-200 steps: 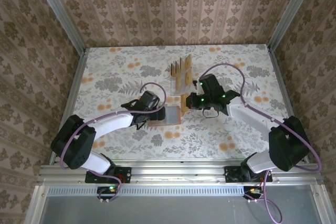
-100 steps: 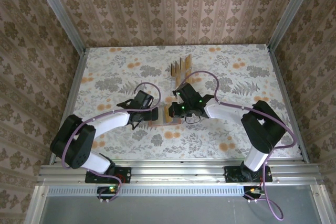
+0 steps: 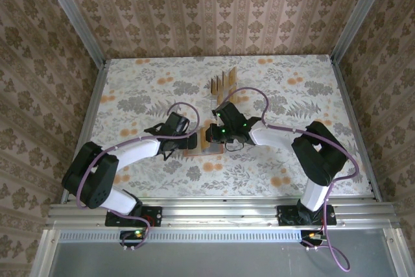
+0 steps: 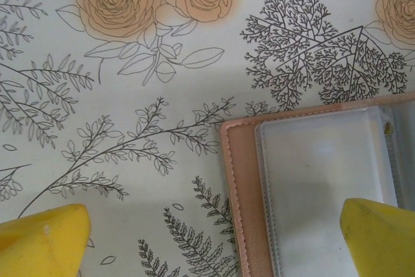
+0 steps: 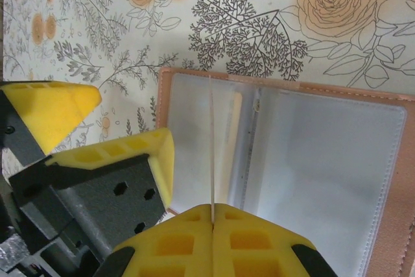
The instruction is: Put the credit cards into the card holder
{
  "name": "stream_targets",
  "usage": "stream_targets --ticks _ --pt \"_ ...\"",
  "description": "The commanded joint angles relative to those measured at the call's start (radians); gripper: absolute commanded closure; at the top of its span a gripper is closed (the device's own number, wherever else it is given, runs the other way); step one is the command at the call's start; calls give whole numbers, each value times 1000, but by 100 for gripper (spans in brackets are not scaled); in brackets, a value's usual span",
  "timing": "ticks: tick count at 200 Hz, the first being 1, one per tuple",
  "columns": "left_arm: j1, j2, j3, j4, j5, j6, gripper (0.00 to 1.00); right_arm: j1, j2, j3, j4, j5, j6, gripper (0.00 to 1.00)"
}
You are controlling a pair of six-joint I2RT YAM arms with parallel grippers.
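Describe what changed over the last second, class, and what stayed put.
The right gripper, shut on a credit card, swung left from the right of the card holder to above its open pockets. The left gripper, open at the holder's left edge, the holder itself and the spare cards at the back stayed put.

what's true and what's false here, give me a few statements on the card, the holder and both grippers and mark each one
1. The right gripper is shut on a card. True.
2. The card holder is folded closed. False: it lies open, clear pockets facing up.
3. The left gripper grips a card. False: it is open and holds nothing, with one finger over the holder.
4. More cards stand upright farther back on the table. True.
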Motion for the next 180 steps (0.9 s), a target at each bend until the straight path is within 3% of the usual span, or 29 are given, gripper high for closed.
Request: stream_targets --ticks 1,180 --pt "2 3 -23 27 26 14 0 -12 10 -27 33 22 22 100" --pt "-7 13 -80 6 -22 -23 0 -93 -1 -147 140 -49 43 100"
